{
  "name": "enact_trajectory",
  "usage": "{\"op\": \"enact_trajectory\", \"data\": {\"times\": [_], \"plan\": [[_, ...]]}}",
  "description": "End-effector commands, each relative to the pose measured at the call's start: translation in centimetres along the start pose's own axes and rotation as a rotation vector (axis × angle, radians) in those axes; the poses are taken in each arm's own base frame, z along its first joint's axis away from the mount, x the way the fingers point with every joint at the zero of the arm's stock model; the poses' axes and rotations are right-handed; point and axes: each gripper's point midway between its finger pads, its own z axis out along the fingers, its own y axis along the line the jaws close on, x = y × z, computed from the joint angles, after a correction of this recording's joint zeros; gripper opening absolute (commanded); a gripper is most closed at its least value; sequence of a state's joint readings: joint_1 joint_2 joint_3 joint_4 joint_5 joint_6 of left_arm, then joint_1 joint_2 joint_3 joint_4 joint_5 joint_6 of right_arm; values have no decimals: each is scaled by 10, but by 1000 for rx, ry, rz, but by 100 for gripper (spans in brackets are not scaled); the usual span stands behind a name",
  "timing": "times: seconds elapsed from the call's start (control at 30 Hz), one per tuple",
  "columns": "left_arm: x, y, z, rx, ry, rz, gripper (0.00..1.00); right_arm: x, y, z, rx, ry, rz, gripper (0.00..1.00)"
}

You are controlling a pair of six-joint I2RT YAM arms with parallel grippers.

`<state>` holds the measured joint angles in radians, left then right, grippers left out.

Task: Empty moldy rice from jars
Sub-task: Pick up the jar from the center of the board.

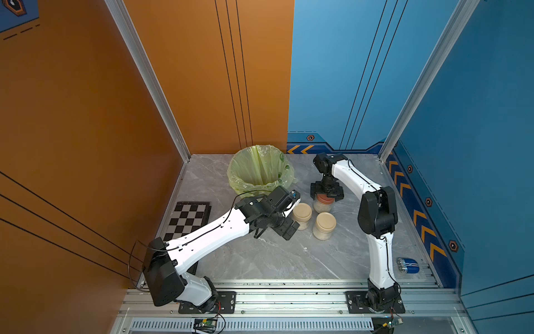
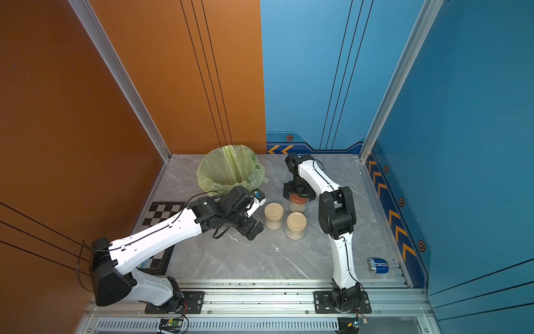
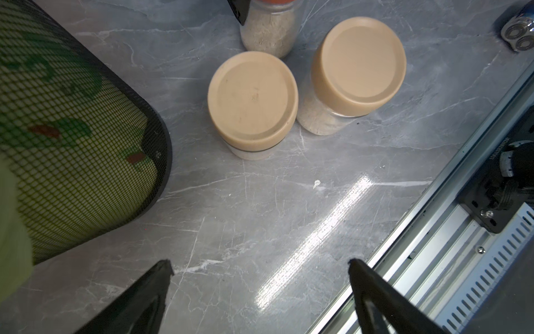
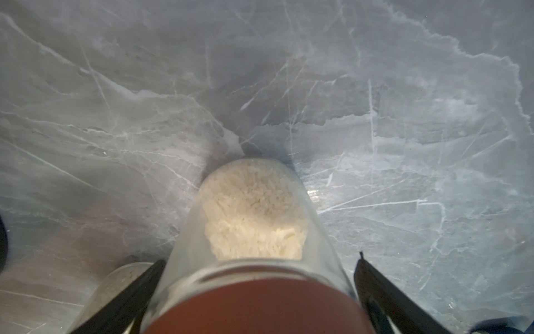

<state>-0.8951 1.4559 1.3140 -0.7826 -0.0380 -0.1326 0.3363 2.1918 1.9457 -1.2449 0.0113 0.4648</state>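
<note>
Three small clear jars of moldy rice stand together right of the bin in both top views. Two have beige lids [image 1: 302,212] [image 1: 325,222]; the third has a reddish-brown lid [image 1: 324,201]. My right gripper [image 1: 327,192] hangs over the red-lidded jar [image 4: 254,306], open, one finger on each side of it. A gap shows at one finger. Pale rice [image 4: 254,217] shows through the glass. My left gripper [image 1: 290,217] is open and empty just left of the beige-lidded jars [image 3: 252,98] [image 3: 358,63]. In its wrist view the left gripper [image 3: 260,263] is over bare marble.
A black mesh bin lined with a green bag [image 1: 234,177] [image 3: 72,130] stands at the back left of the jars. A chessboard [image 1: 187,219] lies under the left arm. A blue shaver [image 1: 407,265] lies front right. An aluminium rail [image 1: 289,295] borders the front.
</note>
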Motion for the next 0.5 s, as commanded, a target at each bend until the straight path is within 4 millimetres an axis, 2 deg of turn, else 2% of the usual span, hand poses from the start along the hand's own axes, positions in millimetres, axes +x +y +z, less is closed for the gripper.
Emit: {"op": "enact_trajectory", "data": {"times": [0.0,0.3,0.47], "plan": [[-1,3,-7,-1,3,-23,98,-7,7,-1,12,-36,8,100],[-12,17,-12,-21,-25,-11,98,-6,8,4,57,-59,27,97],[-21,29,-16,-50,-44,-29,98,-2,5,6,75,-59,38,100]]}}
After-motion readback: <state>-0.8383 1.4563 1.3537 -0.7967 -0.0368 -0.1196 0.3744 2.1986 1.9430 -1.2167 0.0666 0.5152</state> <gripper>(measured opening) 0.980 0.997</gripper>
